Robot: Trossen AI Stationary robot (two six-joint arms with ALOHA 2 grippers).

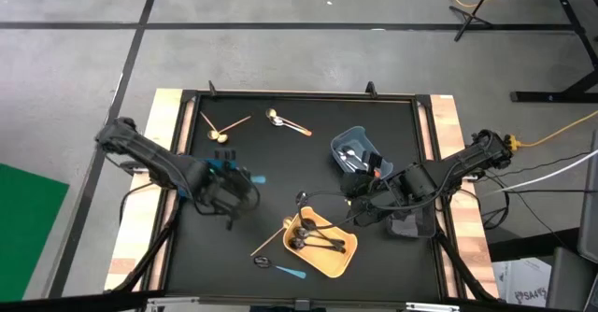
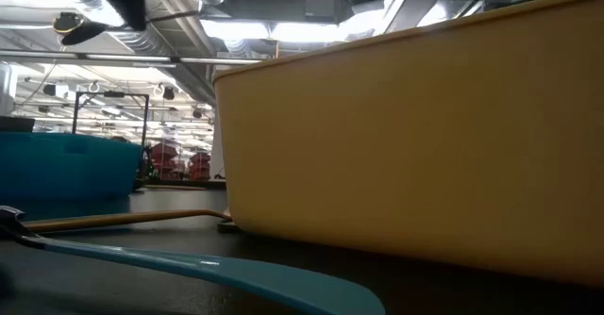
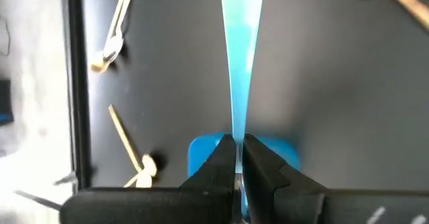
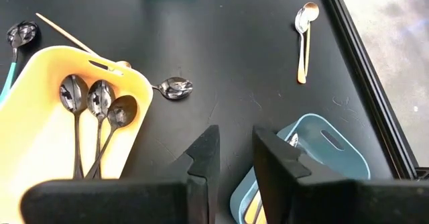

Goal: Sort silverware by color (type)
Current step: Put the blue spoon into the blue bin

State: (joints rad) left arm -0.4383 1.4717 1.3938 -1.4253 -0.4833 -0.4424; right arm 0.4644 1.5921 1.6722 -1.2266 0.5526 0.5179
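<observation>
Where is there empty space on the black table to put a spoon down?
Bare mat lies between the gold spoons near the far edge and the yellow bin, and in the near-left corner. It is crowded around the blue bin and the right gripper.

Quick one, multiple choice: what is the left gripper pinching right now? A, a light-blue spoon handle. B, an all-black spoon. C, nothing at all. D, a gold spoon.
A: in the left wrist view the left gripper has its fingers shut on the thin light-blue spoon handle, which runs straight out from between them over the black table.
</observation>
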